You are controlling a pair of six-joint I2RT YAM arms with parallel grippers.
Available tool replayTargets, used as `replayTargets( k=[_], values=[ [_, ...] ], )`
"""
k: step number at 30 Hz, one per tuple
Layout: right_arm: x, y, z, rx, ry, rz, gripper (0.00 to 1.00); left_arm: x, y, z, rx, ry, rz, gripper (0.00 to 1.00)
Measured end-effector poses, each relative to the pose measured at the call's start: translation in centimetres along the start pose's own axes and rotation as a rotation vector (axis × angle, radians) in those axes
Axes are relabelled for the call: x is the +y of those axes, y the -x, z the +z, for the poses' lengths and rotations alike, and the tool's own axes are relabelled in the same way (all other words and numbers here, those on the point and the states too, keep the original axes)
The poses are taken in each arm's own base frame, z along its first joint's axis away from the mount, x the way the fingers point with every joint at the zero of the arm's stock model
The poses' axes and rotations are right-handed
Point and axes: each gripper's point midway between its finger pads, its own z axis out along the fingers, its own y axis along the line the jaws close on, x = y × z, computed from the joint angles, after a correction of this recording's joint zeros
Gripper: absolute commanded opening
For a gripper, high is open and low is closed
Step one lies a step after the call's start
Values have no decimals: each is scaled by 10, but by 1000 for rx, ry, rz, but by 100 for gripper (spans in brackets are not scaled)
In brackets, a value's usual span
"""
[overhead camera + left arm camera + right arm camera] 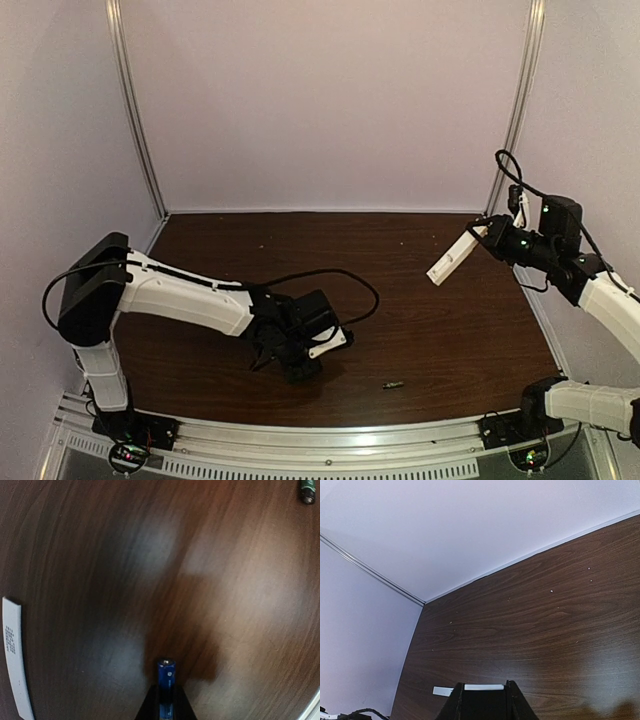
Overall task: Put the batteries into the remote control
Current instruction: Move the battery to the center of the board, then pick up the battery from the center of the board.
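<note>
The left gripper [298, 368] sits low over the near middle of the table [440, 330], its fingers clamped on a blue battery [166, 679]. In the left wrist view the battery's long axis runs straight along the fingers. Its free end sticks out past the fingertips and points away from the wrist toward the wood. From the top view this battery cannot be picked out among the dark gripper parts.

A loose battery [392, 384] lies on the table near the front edge, to the right of the left gripper and apart from it. Its long axis runs roughly left to right across the table. In the left wrist view it shows only as a dark stub at the upper right corner, partly cut off by the frame.

A white strip [12, 655] lies flat on the wood just beside the left gripper.

The right gripper [482, 234] is lifted above the right rear part of the table, its fingers closed on one end of the remote control [452, 258]. The remote's long axis slants, with the held end up and to the right and the free end pointing down and left toward the middle of the table. In the right wrist view only its white end shows, pinched between the two dark fingers [456, 702].
</note>
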Motion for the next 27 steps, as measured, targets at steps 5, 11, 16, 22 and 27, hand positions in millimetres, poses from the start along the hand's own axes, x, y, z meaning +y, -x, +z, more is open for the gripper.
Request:
replayTargets(
  k=[5,11,16,22,27],
  values=[
    [-1,0,1,2,-2,-1,0,14,-5,-1,67,20,-66,11],
    [-1,0,0,2,-2,-2,0,13,-11,2,148,17,-75,18],
    [-1,-1,0,3,-2,-4,0,14,-13,3,192,7,-79,11],
    [2,-2,0,16,17,-2,0,15,-10,3,204,-4,-82,0],
    [10,-15,3,49,106,26,0,26,1,-8,135,-41,-131,0]
  ],
)
